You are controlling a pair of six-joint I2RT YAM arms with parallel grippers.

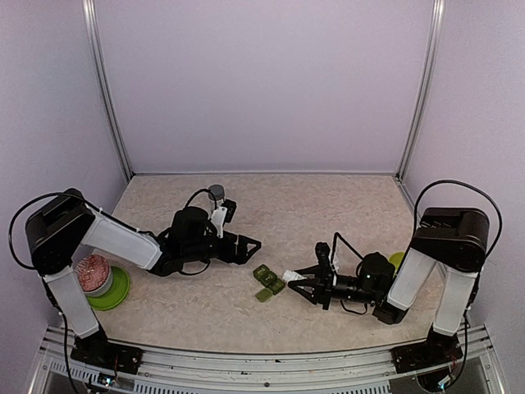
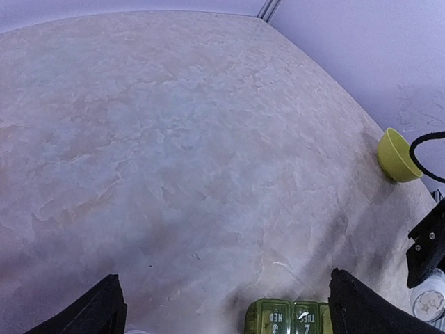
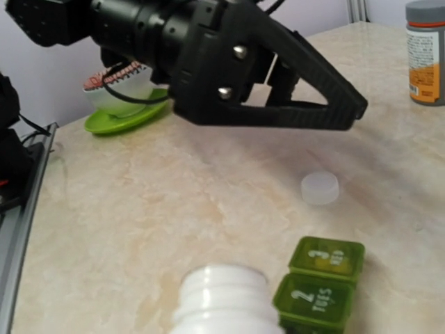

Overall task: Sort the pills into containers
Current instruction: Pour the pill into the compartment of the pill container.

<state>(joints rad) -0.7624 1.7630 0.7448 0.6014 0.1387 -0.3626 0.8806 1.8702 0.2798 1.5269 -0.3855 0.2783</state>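
At the middle of the table, the pill box lies flat, just beside the mouth of a white bottle. The right gripper holds this bottle clamped, its uncapped neck aimed towards the box. That gripper's own fingers are out of its wrist view, so the grip is judged from overhead, where the bottle sits at its tip. The left gripper hangs low on the far side of the box with its jaws spread wide and nothing between them.

The main risk is a spill. The bottle appears to lie close to level, so a small further tilt or a jolt could send its contents out in a rush. The two lids that can be read, marked TUES and WED, look shut, but the compartment nearest the bottle's mouth stands open, so pills poured now could drop into it.

The second risk is contact. The box is small and light, and a nudge from the bottle's rim or from a descending left finger would slide it or turn it out of line. The two grippers are also near each other, so a reach by either could strike the other. The loose white cap lies near the left gripper and could be knocked away.
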